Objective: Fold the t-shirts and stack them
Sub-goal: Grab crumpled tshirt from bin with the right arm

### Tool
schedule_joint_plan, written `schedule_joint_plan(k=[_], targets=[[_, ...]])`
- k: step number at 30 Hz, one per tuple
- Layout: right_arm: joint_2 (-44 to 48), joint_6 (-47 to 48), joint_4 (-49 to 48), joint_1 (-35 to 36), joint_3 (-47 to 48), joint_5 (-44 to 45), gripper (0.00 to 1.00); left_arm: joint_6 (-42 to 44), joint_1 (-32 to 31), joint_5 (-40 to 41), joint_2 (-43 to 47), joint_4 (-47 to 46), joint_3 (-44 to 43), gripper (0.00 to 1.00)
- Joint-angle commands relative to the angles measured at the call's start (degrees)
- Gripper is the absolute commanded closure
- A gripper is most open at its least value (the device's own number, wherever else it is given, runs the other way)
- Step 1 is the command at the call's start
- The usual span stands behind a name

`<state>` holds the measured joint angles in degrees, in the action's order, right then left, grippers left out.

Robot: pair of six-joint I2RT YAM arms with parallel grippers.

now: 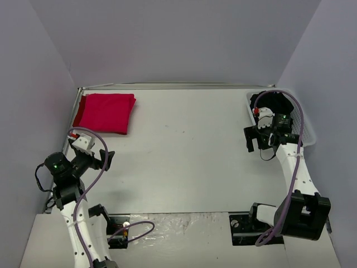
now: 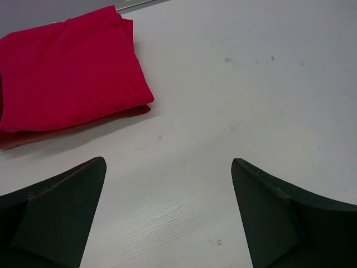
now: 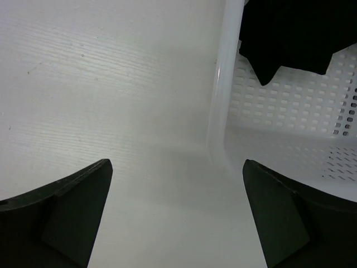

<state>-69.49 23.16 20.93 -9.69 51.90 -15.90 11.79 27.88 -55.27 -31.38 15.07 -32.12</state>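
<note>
The crimson red t-shirt [image 1: 105, 112] lies folded flat at the far left of the table; in the left wrist view it [image 2: 67, 72] is up and to the left of the fingers. The black t-shirt [image 1: 274, 104] lies bunched in the white mesh basket [image 1: 308, 132] at the far right; in the right wrist view it [image 3: 295, 33] is inside the basket, past the rim [image 3: 223, 84]. My left gripper [image 1: 99, 162] [image 2: 168, 163] is open and empty over bare table, short of the red shirt. My right gripper [image 1: 260, 143] [image 3: 177, 163] is open and empty, just outside the basket's left wall.
Grey walls close in the table on the left, back and right. The arm bases and loose cables sit at the near edge [image 1: 184, 223]. The basket stands against the right wall.
</note>
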Motion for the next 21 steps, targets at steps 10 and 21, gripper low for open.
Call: schedule_joint_plan(k=[10,21], targets=[[4.6,-0.8,2.9,0.4,5.9,-5.7,0.0,-2.8,0.5,0.8,0.6,-0.8,-4.6,0.06],[-2.3,-4.3,-15.0,0.0,14.4,10.6,0.0,-2.2,0.5,-1.5,1.9,-0.7,-4.4,0.06]])
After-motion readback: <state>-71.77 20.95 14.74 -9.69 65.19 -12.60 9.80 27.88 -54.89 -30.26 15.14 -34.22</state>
